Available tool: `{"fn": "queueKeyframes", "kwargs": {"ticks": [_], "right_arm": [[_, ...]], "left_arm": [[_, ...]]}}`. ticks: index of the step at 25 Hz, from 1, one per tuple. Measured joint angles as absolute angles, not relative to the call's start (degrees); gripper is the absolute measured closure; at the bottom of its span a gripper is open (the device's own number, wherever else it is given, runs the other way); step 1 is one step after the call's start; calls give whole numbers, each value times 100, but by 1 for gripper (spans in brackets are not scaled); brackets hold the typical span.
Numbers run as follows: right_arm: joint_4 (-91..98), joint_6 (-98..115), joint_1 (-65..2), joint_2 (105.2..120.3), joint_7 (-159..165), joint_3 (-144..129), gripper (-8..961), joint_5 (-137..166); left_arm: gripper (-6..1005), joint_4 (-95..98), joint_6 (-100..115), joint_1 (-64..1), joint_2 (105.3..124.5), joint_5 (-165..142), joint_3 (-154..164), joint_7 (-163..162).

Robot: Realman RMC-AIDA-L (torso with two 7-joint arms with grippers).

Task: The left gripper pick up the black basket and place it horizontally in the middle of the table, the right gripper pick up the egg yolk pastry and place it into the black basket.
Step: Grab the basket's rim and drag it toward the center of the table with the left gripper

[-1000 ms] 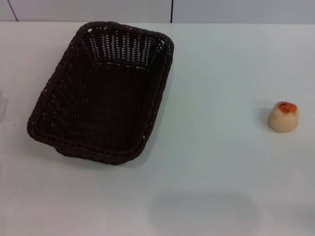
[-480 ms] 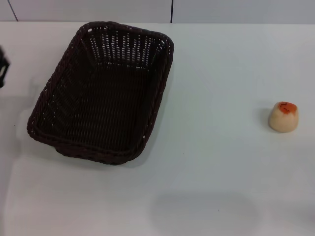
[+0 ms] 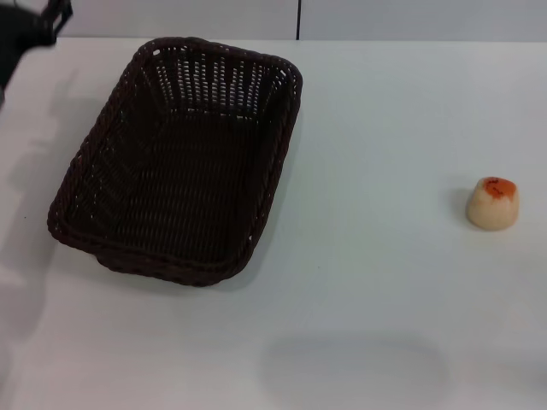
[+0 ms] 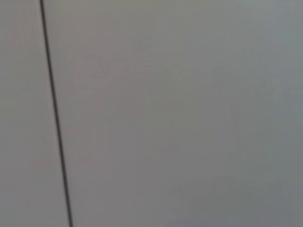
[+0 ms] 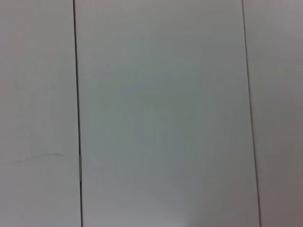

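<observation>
The black basket [image 3: 179, 158], dark woven wicker, stands on the white table [image 3: 385, 128] at the left, its long side running away from me and slightly tilted. It holds nothing. The egg yolk pastry [image 3: 492, 202], cream with an orange-red top, sits on the table at the far right, well apart from the basket. My left gripper [image 3: 34, 26] shows as a dark shape at the top left corner, above and to the left of the basket's far end. My right gripper is out of view. Both wrist views show only plain grey panels with dark seams.
A grey wall with a dark vertical seam [image 3: 298, 19] runs behind the table's far edge. Shadows of the left arm lie on the table to the left of the basket.
My left gripper has come up along the left edge, from barely visible at mid-left to the top left corner. The basket and the pastry have not moved.
</observation>
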State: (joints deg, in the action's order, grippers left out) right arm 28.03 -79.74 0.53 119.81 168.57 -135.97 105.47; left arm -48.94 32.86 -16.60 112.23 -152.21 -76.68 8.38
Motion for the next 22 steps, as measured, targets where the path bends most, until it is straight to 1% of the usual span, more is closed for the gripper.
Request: {"fn": "queueKeyframes", "kwargs": {"ticks": [2, 3, 6, 7, 8, 10, 12, 14, 16, 17, 18, 22], "right_arm": [[2795, -7972, 60, 11981, 16857, -13596, 323, 10547], [2795, -7972, 60, 11981, 16857, -13596, 323, 10547], [2792, -7971, 61, 11981, 16858, -13593, 322, 10547], [2789, -7971, 61, 11981, 16857, -13595, 322, 10547], [2789, -7971, 61, 11981, 16857, -13595, 322, 10547], [2784, -7971, 56, 11981, 16857, -13597, 322, 10547], [2778, -7971, 52, 11981, 16857, -13598, 322, 10547], [2777, -7971, 51, 11981, 16857, -13600, 322, 10547], [2769, -7971, 54, 11981, 16857, -13611, 323, 10547], [2764, -7971, 54, 11981, 16857, -13618, 323, 10547], [2761, -7969, 57, 11981, 16857, -13622, 323, 10547], [2743, -7965, 76, 11981, 16857, -13633, 323, 10547]], "left_arm": [[194, -5749, 2220, -1522, 11223, -15734, -8048, 814], [195, -5749, 2220, -1522, 11223, -15734, -8048, 814], [195, -6674, 902, -1424, 11208, -15899, -8260, 849], [195, -7156, 45, -1408, 11201, -15918, -8365, 888], [195, -7156, 45, -1408, 11201, -15918, -8365, 888], [195, -7700, -949, -1413, 11196, -15914, -8473, 1009], [195, -8208, -1864, -1427, 11238, -15891, -8577, 1246], [195, -8844, -3043, -1476, 11416, -15881, -8831, 1637], [196, -9346, -4056, -1579, 11656, -15896, -9150, 2041], [196, -9684, -5016, -1771, 11806, -15901, -9417, 2340], [196, -9684, -5016, -1771, 11806, -15901, -9417, 2340], [196, -9623, -6387, -2291, 11809, -16083, -9593, 2208]]}}
